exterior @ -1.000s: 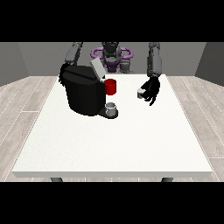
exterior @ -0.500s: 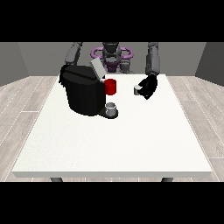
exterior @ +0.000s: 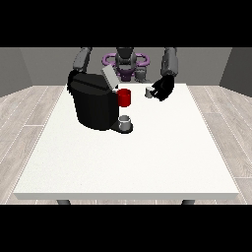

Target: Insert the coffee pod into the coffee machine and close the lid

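Note:
The black coffee machine (exterior: 94, 104) stands on the table's left half with its grey lid (exterior: 109, 76) tilted up and open. A red part (exterior: 124, 97) sticks out of its front above a small grey cup (exterior: 125, 121) on the drip tray. The hand at the view's right (exterior: 163, 88) hangs above the table to the right of the machine, curled on a small pale coffee pod (exterior: 148, 91) that points towards the machine. The hand at the view's left (exterior: 73, 78) sits against the machine's back left corner, and its dark shape merges with the machine.
The white table (exterior: 147, 157) stretches wide towards the camera in front of the machine. The robot's torso (exterior: 125, 61) is behind the far edge. Grey wood floor surrounds the table.
The hand at the view's right has risen and moved left with the pod, closer to the machine's open top. The machine and the other arm have stayed put.

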Controlling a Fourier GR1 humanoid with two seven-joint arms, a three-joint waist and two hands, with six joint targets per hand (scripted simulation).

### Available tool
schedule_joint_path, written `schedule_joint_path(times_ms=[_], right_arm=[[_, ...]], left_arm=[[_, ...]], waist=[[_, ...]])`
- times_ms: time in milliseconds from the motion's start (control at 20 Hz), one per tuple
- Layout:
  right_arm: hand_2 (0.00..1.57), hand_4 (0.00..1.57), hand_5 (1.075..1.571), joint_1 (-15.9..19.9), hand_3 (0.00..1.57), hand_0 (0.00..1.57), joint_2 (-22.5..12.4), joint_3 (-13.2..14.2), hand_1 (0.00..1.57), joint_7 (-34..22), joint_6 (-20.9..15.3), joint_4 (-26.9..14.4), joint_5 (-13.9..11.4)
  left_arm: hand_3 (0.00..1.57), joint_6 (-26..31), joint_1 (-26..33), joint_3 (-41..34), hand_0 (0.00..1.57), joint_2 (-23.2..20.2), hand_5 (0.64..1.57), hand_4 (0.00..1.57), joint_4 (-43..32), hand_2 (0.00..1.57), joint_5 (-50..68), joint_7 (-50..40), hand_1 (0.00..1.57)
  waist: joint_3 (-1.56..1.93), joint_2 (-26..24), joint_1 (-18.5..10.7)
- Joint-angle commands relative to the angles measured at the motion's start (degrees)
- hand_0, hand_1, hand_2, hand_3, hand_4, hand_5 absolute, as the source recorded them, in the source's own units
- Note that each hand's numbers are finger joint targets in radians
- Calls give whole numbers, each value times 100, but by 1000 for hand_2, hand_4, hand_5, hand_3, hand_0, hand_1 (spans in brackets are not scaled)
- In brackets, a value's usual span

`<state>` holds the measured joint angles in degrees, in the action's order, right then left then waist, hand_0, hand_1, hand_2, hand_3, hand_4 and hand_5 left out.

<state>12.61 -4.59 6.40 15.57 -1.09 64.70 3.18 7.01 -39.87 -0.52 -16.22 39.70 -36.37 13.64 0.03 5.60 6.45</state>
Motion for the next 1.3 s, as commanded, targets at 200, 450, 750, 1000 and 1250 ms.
schedule_joint_path(times_ms=[200, 450, 750, 1000, 1250], right_arm=[[0, 295, 1571, -182, 0, 0, -123, 42, 0, 142, 121, -181, 15], [0, 173, 1571, -174, 0, 0, -240, 173, 0, 100, 133, -374, 70], [0, 207, 1571, -206, 0, 0, -423, 320, 0, 207, 493, -559, 291], [0, 137, 1571, -45, 0, 0, -297, 279, 0, 277, 488, -572, 340], [0, 0, 1571, 217, 0, 0, -408, 206, 0, 722, 764, -605, 278]], left_arm=[[1297, 287, -214, -157, 1193, 164, 1571, 573, 390, 1249, 146, -469, 1193], [1373, 751, -277, -50, 1385, 321, 1571, 592, 776, 1417, 221, -797, 1385], [1352, 985, -746, -255, 1360, 415, 1571, 657, 1007, 1397, 426, -1258, 1360], [1370, 869, -1074, -506, 1413, 331, 1571, 624, 1009, 1443, 535, -1384, 1413], [1316, 911, -1491, -789, 1352, 13, 1571, 611, 784, 1398, 660, -1281, 1352]], waist=[[-2, -286, -20], [-2, -492, -135], [-2, -469, 22], [-3, -169, 168], [-2, 419, 333]])
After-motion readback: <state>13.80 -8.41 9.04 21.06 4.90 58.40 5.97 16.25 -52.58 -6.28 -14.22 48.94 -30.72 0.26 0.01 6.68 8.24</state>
